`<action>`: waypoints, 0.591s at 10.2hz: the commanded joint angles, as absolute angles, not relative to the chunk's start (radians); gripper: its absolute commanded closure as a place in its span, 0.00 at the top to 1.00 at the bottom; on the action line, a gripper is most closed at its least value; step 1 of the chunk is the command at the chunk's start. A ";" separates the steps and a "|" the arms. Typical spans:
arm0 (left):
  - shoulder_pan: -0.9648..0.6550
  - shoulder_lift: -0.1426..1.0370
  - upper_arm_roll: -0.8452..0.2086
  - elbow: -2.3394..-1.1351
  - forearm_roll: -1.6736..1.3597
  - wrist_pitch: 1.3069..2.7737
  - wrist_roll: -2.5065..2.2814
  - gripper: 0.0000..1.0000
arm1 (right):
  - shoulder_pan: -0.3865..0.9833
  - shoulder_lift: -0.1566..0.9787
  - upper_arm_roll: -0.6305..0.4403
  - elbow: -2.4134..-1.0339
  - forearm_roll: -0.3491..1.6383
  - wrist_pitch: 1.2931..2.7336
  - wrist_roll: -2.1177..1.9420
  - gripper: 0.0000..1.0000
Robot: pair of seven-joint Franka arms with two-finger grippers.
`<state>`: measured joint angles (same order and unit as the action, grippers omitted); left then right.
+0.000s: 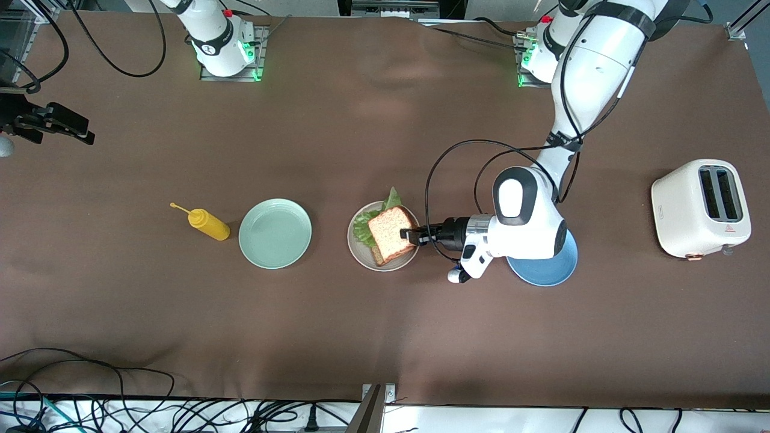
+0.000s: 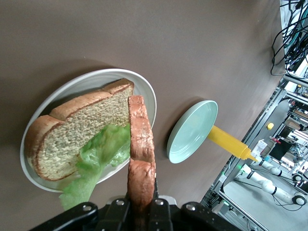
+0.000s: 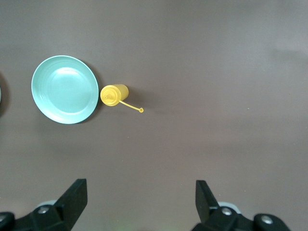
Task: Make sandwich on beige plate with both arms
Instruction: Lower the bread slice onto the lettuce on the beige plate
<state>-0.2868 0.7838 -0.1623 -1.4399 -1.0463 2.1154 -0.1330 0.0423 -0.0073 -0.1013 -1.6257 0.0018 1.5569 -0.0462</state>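
Right now my left gripper [image 1: 415, 235] is clamped tight on the crust edge of a square slice of tan speckled toast [image 1: 392, 232], which I hold tilted over the round pale beige plate [image 1: 361, 253] near the middle of the brown table [image 1: 385, 337]. In my left wrist view that held slice [image 2: 141, 154] stands edge-on between my black fingers [image 2: 115, 211], its far end dipping toward the plate's rim [image 2: 144, 89]. Beneath it a second tan slice with a darker crust [image 2: 72, 130] lies flat on the plate, and a ruffled green lettuce leaf [image 2: 101, 154] sprawls over that slice and spills past the rim. In the front view the leaf [image 1: 363, 231] shows from about nine o'clock of the plate round to twelve [image 1: 393, 197].

My left arm's white wrist hangs over a round blue plate [image 1: 550, 273], which sits beside the beige plate toward the left arm's end of the table. A white two-slot toaster [image 1: 701, 207] stands well apart, closer still to that end.

A round mint-green plate [image 1: 275, 233] lies beside the beige one toward the right arm's end, and a yellow squeeze bottle with a thin nozzle [image 1: 207, 224] stands upright just beside that.

My right gripper [image 3: 139, 192] waits high over bare cloth with its jaws spread wide and nothing between them; the mint plate [image 3: 65, 89] and the bottle [image 3: 114, 94] show below it.
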 commanded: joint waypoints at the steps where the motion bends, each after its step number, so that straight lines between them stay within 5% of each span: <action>1: -0.310 0.804 -0.153 -1.414 -1.112 2.163 -0.117 0.00 | 0.038 0.000 -0.100 -1.605 0.018 1.539 -0.049 1.00; 6: -0.327 0.821 -0.152 -1.417 -1.129 2.195 -0.115 0.00 | 0.040 0.000 -0.098 -1.605 0.018 1.537 -0.049 1.00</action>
